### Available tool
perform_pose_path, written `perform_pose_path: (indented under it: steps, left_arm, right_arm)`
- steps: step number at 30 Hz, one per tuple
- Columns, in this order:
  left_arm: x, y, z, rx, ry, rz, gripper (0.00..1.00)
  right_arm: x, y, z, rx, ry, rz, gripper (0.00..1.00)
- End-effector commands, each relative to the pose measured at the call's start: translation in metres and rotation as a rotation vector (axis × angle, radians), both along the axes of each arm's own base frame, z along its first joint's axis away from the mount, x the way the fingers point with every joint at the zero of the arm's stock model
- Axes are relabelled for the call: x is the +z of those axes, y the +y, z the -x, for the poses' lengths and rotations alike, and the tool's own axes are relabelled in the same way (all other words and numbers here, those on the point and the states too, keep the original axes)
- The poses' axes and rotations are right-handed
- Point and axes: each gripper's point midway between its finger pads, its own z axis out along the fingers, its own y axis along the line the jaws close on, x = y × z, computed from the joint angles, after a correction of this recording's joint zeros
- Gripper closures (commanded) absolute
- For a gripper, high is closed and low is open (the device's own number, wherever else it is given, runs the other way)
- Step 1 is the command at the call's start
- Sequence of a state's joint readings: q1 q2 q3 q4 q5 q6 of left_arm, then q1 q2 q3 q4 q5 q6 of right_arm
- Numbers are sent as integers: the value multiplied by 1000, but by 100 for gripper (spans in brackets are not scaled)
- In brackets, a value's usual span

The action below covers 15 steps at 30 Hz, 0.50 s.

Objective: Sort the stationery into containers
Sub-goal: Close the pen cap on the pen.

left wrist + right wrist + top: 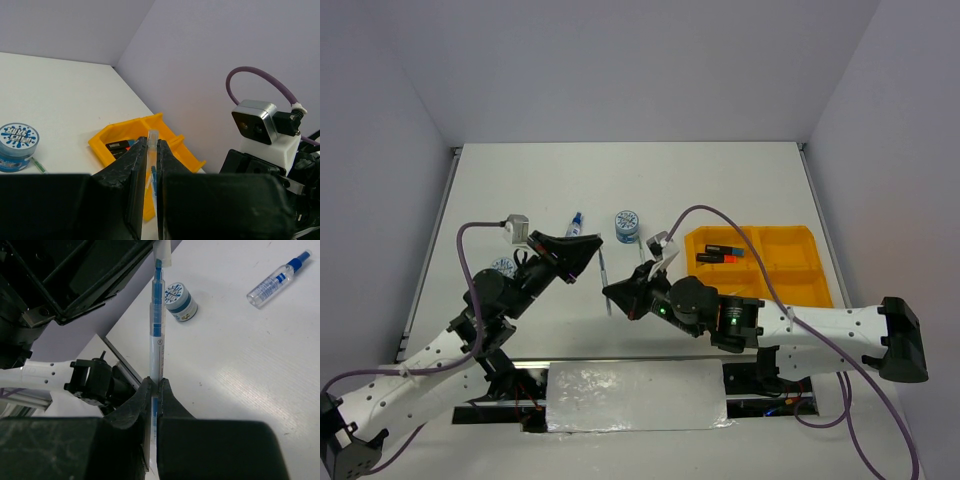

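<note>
The left end effector (152, 150) is pinching the blue pen (157, 335) above the counter (720, 190) while the right end effector (155, 390) is clamping its other end, both nearly closed; a mistimed release risks dropping it short of the tray (790, 262)

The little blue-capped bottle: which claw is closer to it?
Left. The left gripper hangs just on the near side of the bottle; the right gripper is farther away, lower right of it in the top view.
</note>
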State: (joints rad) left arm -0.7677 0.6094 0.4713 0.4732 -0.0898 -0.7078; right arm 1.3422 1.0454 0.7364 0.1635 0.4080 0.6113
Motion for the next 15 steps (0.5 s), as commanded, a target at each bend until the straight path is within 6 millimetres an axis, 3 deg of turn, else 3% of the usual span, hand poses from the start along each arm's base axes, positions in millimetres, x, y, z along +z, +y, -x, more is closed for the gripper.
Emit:
perform_pose_path:
  steps: [1, 15]
  left_arm:
    - [27, -2, 8, -34, -76, 45, 100]
    - [13, -9, 13, -90, -7, 74, 100]
  right_arm:
    - [38, -2, -4, -29, -35, -77, 100]
    - [77, -11, -22, -100, -164, -104, 100]
